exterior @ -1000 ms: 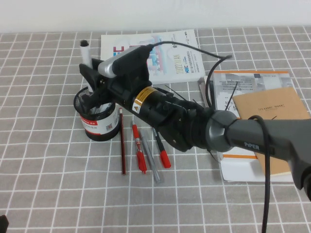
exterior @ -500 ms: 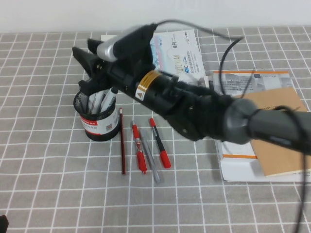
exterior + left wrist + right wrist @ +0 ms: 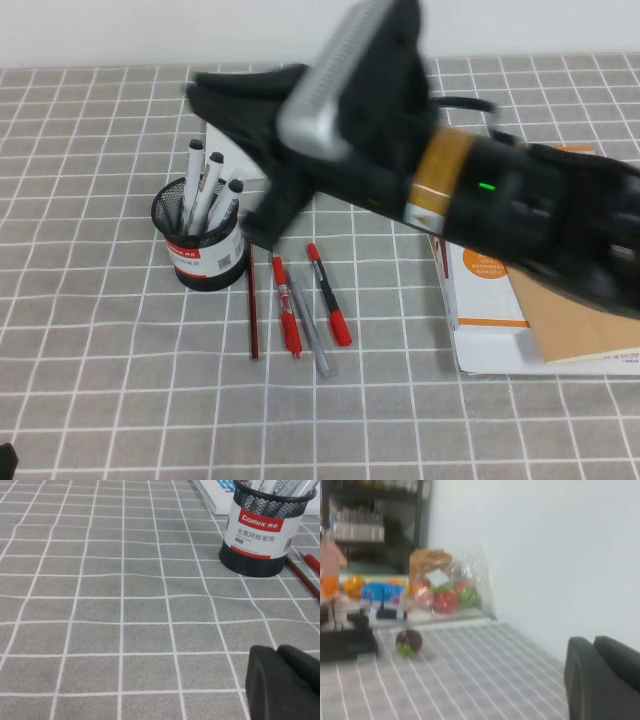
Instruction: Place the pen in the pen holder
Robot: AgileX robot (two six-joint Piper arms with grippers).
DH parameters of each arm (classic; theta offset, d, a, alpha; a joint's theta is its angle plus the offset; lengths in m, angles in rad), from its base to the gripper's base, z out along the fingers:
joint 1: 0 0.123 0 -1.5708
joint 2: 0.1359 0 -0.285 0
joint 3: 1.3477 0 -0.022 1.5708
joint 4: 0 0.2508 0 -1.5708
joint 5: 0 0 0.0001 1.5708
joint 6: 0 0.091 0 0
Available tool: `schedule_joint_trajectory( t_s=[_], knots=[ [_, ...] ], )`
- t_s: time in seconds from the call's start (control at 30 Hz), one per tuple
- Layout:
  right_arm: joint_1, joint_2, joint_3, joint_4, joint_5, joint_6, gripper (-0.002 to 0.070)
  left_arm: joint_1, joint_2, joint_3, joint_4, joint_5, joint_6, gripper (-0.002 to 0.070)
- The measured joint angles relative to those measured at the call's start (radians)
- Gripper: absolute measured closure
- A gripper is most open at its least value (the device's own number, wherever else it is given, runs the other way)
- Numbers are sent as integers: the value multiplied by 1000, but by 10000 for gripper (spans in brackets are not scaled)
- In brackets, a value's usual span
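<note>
The black mesh pen holder [image 3: 203,245] with its red and white label stands at the left of the table, and it shows too in the left wrist view [image 3: 264,527]. Three white markers with black caps [image 3: 212,178] stand in it. The pen is one of them; I cannot tell which. My right gripper [image 3: 205,90] hangs blurred, high above and behind the holder, shut and empty, its fingertips [image 3: 580,652] pressed together. My left gripper [image 3: 277,652] is shut and empty, low over the cloth, well short of the holder.
Two red pens [image 3: 288,318] [image 3: 330,300], a grey pen [image 3: 312,345] and a thin dark pencil [image 3: 253,315] lie to the right of the holder. A white booklet [image 3: 222,140] lies behind it. A stack of books with a brown notebook [image 3: 570,325] lies at the right.
The right gripper held the pen above the holder, let it drop in, then rose and swung back with its fingers shut. The left arm stayed still.
</note>
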Motion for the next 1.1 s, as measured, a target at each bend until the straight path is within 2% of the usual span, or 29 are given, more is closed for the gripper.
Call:
schedule_joint_trajectory(
  t_s=[0.13, 0.47, 0.8, 0.9, 1.1],
  knots=[
    [0, -179, 145, -16, 170, 0, 688, 0, 0, 0, 0, 0, 0, 680],
    [0, -738, 537, 87, 572, 0, 688, 0, 0, 0, 0, 0, 0, 680],
    [-5, -1254, 709, 107, 968, 0, 688, 0, 0, 0, 0, 0, 0, 680],
    [-75, -1392, 757, 109, 1045, 0, 688, 0, 0, 0, 0, 0, 0, 680],
    [-336, -1553, 898, 111, 1072, 0, 688, 0, -2, 0, 0, -2, 0, 680]
  ],
)
